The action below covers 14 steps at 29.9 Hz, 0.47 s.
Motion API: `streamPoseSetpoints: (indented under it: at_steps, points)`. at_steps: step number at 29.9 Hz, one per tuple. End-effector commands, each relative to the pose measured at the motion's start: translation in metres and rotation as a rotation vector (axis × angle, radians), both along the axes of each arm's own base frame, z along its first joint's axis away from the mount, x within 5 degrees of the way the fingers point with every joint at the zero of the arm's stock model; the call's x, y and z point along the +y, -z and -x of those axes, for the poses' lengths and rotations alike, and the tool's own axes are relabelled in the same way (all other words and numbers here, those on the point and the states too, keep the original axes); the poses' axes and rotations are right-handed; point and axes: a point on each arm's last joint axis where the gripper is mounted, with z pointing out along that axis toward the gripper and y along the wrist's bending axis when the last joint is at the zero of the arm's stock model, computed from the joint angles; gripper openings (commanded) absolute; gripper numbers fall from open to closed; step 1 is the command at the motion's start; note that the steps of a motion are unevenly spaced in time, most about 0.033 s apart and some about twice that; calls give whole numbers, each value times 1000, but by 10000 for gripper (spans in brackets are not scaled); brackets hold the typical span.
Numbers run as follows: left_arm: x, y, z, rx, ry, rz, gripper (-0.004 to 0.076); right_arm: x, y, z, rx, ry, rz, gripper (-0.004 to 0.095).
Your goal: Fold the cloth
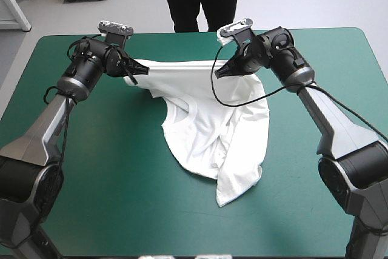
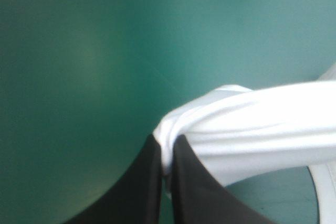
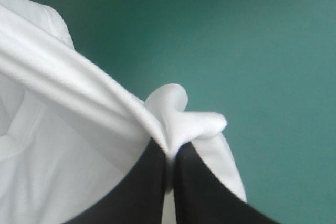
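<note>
t-shirt (image 1: pixel 212 131) lies at the table's centre, its top edge drawn taut between both grippers and the rest trailing crumpled on the cover toward 5 o'clock. left gripper (image 1: pixel 134 76) is clamped on a bunched corner at the shirt's 10 o'clock. right gripper (image 1: pixel 219 72) is clamped likewise at its 12 o'clock. teal-green cover (image 1: pixel 103 168) lies bare at 9, 6 and 3 o'clock, out to the table edges.
</note>
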Motion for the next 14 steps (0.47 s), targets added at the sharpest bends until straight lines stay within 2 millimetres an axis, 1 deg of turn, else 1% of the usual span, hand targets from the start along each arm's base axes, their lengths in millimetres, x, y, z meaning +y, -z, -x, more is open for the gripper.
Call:
streamPoseSetpoints:
  at_steps: [1, 3, 5, 7, 8, 9, 10, 12, 13, 14]
  points:
    - [26, -12, -3, -34, -26, 10, 1, -34, -19, -4, -65, 76, 73, 131]
    - [26, -5, -7, -2, 5, 65, 52, -40, -14, -8, -39, 90, 43, 303]
    - [27, -2, -8, 14, 33, 88, 134, -46, -13, -10, -29, 100, 26, 496]
    - [28, -2, -8, 21, 62, 95, 261, -50, -15, -10, -29, 110, 20, 685]
    - [29, -3, -8, 21, 67, 90, 337, -53, -16, -10, -26, 118, 21, 736]
    - [29, -6, -6, 24, 68, 92, 416, -57, -19, -8, -25, 125, 18, 778]
    - [29, -9, -5, 28, 68, 104, 490, -61, -22, -6, -20, 126, 18, 783]
    - [28, -18, -3, 14, 79, 110, 593, -66, -29, 0, -8, 119, -5, 783]
    - [28, -25, -1, -3, 82, 113, 624, -68, -34, 3, -3, 120, -23, 782]
    - [28, -29, 1, -9, 82, 114, 636, -69, -39, 8, -2, 113, -40, 777]
